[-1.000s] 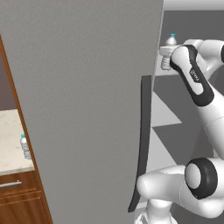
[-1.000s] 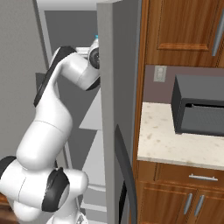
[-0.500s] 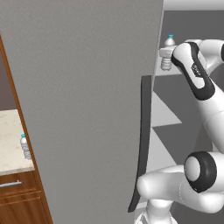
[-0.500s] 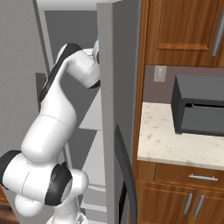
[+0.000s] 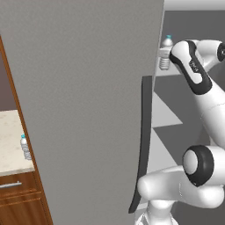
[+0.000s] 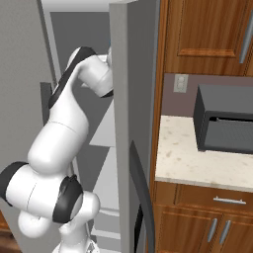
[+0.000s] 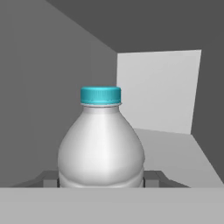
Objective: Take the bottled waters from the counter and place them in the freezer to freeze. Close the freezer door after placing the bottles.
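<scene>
One bottled water [image 7: 101, 144], clear with a teal cap, stands upright between my gripper's [image 7: 101, 178] two fingertips [image 7: 50, 178], which press its lower sides. The gripper is shut on it, reaching into the pale grey freezer interior [image 7: 153, 96]. From the left base view this bottle [image 5: 165, 53] shows just past the edge of the open freezer door [image 5: 88, 88], level with an upper shelf. The door's long dark handle [image 5: 143, 140] hangs below. The second bottled water [image 5: 25, 147] stands on the beige counter [image 5: 9, 140] at the far left.
The other fridge door [image 6: 133, 74], with its dark handle [image 6: 141, 188], stands right of my arm. A dark microwave [image 6: 225, 121] sits on the counter [image 6: 188, 158] beyond it, with wooden cabinets [image 6: 207, 29] above. The open freezer door hems the arm in on its left.
My arm has pushed the held bottle a little deeper into the freezer; its cap has slipped behind the other fridge door's edge in the right base view. The counter bottle has not moved.
</scene>
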### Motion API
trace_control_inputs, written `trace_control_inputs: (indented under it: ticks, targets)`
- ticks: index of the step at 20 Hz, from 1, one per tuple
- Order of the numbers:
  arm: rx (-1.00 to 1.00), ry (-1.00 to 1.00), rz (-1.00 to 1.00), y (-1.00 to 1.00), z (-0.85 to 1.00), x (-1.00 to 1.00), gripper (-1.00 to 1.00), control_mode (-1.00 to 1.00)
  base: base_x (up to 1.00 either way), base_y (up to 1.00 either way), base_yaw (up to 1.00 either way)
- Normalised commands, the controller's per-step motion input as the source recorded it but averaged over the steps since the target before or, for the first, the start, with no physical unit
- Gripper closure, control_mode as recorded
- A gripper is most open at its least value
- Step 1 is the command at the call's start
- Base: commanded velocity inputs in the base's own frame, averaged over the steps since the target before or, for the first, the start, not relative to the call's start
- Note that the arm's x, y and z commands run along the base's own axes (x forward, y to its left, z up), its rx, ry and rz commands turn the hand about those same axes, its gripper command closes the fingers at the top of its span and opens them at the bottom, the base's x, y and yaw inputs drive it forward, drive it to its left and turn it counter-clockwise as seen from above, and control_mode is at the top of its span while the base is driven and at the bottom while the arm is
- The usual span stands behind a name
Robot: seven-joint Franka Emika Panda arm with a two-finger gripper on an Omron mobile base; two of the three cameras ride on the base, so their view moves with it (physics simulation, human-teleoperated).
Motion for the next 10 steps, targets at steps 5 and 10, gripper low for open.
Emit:
trace_control_inputs:
  ticks: [5, 10]
  targets:
    - [0.0, 0.0, 0.0, 0.0, -0.03, 0.39, 1.0, -1.0, 0.0, 0.0, 0.0]
    - [0.0, 0.0, 0.0, 0.0, -0.11, 0.43, 1.0, -1.0, 0.0, 0.0, 0.0]
